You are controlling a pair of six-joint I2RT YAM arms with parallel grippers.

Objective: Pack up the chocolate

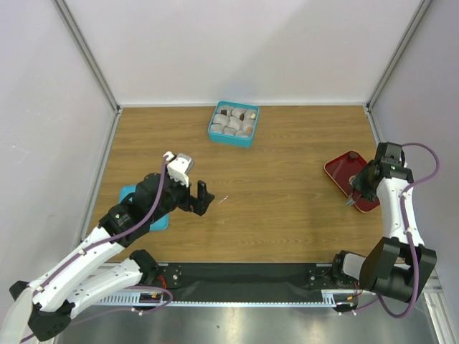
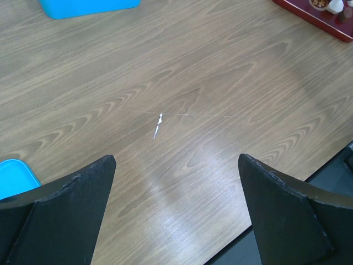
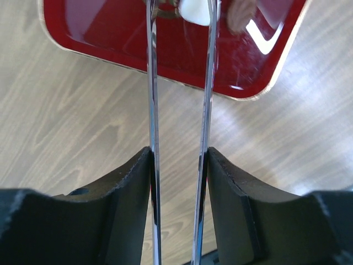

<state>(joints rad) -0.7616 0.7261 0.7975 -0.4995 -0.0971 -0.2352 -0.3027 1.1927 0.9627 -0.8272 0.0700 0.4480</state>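
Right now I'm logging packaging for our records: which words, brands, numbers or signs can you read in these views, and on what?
None can be read in any view.
teal box: plain walls, no label showing.
red tray: glossy and unmarked.
blue lid: no print on the part that shows.
tweezers: bare metal, no engraving visible.
table: only wood grain and a white scratch, not lettering.

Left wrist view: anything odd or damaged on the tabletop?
One thing: a small white scuff with a hairline scratch running right from it, on the tabletop ahead of the open left tool. It looks like surface damage, not a spill. Nothing else stands out.
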